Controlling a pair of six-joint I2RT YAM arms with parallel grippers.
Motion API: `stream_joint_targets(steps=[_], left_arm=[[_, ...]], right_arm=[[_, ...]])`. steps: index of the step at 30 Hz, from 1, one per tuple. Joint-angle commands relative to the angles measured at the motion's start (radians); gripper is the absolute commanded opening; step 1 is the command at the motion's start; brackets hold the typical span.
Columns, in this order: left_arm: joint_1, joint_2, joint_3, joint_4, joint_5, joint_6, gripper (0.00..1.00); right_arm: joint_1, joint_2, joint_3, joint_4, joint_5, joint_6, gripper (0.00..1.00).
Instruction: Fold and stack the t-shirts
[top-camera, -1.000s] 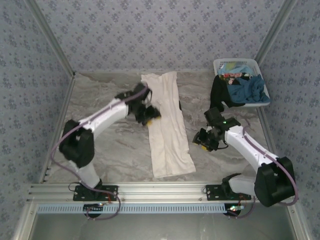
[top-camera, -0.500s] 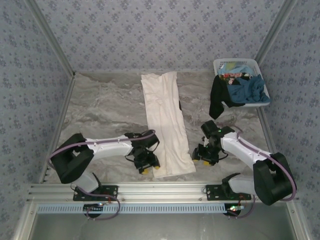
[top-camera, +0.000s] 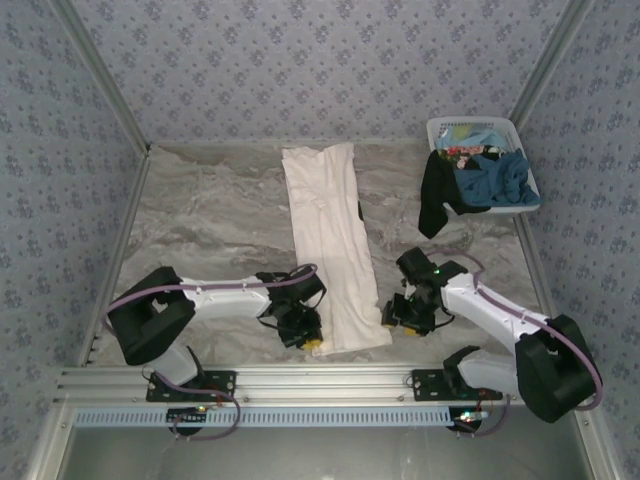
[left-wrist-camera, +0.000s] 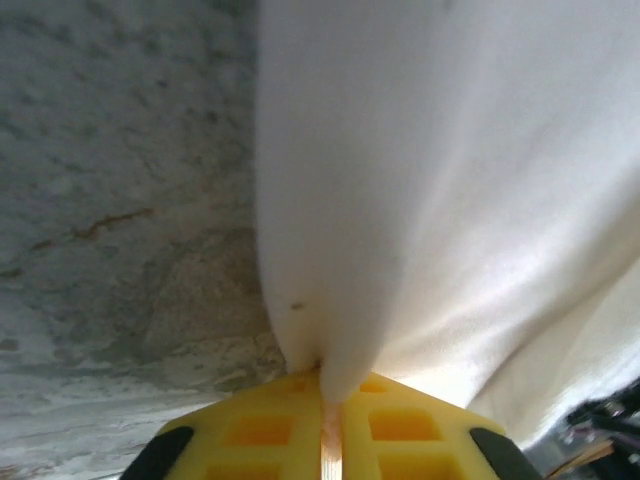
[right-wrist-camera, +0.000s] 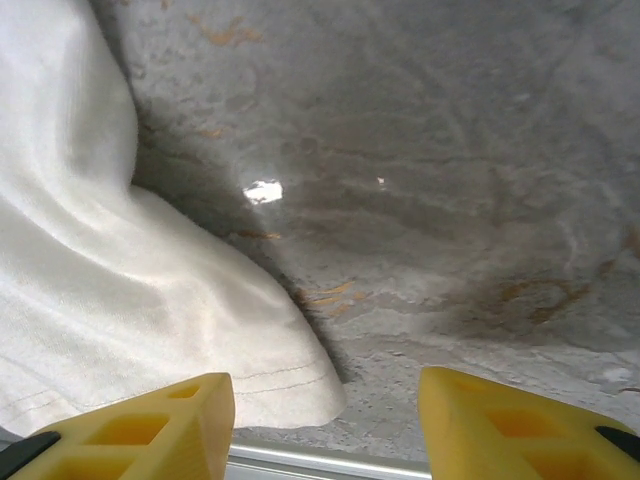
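An off-white t-shirt (top-camera: 330, 240), folded into a long narrow strip, lies down the middle of the table. My left gripper (top-camera: 308, 340) sits at its near left corner. In the left wrist view the yellow fingers (left-wrist-camera: 270, 430) are pressed together, and my left gripper (left-wrist-camera: 330, 385) is shut on a pinch of the off-white t-shirt (left-wrist-camera: 420, 180). My right gripper (top-camera: 393, 318) hovers open at the near right corner. The right wrist view shows the right gripper (right-wrist-camera: 325, 400) with its fingers wide apart and the t-shirt's hem corner (right-wrist-camera: 290, 385) just inside the left finger. A black t-shirt (top-camera: 435, 195) hangs over the basket's side, and a teal-blue one (top-camera: 495, 178) lies inside.
The white slatted basket (top-camera: 522, 140) stands at the back right corner. An aluminium rail (top-camera: 320, 380) runs along the near table edge just in front of both grippers. Bare marbled table (top-camera: 210, 220) spreads to the left of the strip. Patterned walls close in three sides.
My left arm swung from the middle of the shirt down to its near left corner and shut on the cloth. The right gripper slid closer to the near right corner.
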Motion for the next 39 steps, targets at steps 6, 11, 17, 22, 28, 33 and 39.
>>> stream_joint_targets(steps=[6, 11, 17, 22, 28, 33, 39], left_arm=[[-0.001, -0.07, -0.026, -0.095, -0.094, -0.005, 0.0], [0.019, -0.128, -0.071, -0.112, -0.104, 0.003, 0.0], [0.027, -0.157, -0.092, -0.112, -0.104, 0.005, 0.0], [0.027, -0.167, -0.108, -0.109, -0.108, 0.006, 0.0], [0.027, -0.173, -0.122, -0.099, -0.107, 0.008, 0.0], [0.027, -0.175, -0.122, -0.105, -0.108, 0.015, 0.0], [0.027, -0.197, -0.124, -0.118, -0.124, 0.018, 0.0]], right_arm=[[0.121, 0.083, -0.013, 0.104, 0.009, 0.135, 0.49], [0.164, 0.141, -0.039, 0.184, 0.001, 0.198, 0.43], [0.224, 0.112, -0.045, 0.254, -0.04, 0.326, 0.43], [0.302, 0.04, -0.017, 0.173, 0.015, 0.4, 0.48], [0.342, 0.061, -0.032, 0.188, 0.036, 0.436, 0.48], [0.366, 0.117, -0.022, 0.241, 0.031, 0.448, 0.46], [0.383, 0.181, -0.021, 0.275, 0.039, 0.459, 0.34]])
